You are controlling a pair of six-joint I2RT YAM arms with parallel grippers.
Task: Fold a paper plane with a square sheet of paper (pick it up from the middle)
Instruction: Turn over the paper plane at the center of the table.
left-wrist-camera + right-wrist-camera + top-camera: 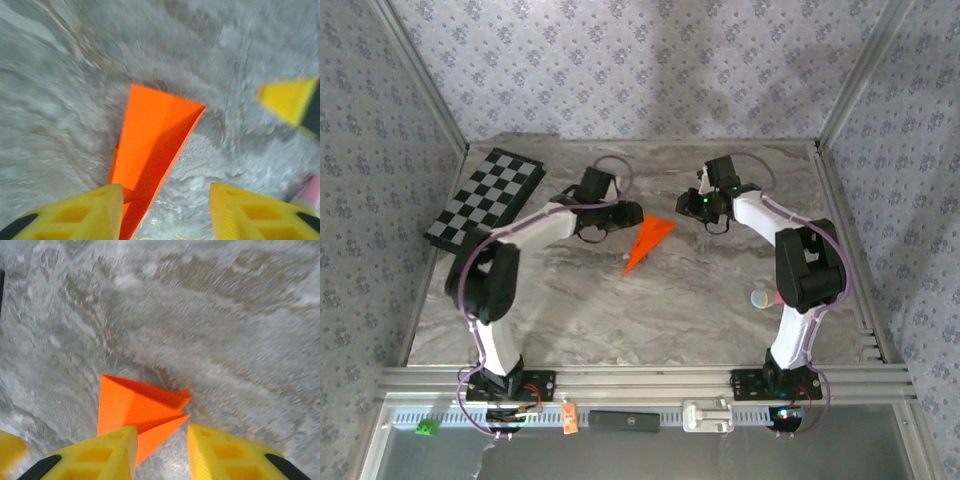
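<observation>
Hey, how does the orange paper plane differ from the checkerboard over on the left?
The paper plane is bright orange; the checkerboard is black-and-white squares. The plane is much smaller than the board. The plane is a creased dart with a sharp tip; the board is a rectangle. The plane lies mid-table; the board sits at the far left corner. Both are thin and sit on the marbled table.

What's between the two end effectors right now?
The paper plane lies between the left end effector and the right end effector, in the top view.
</observation>
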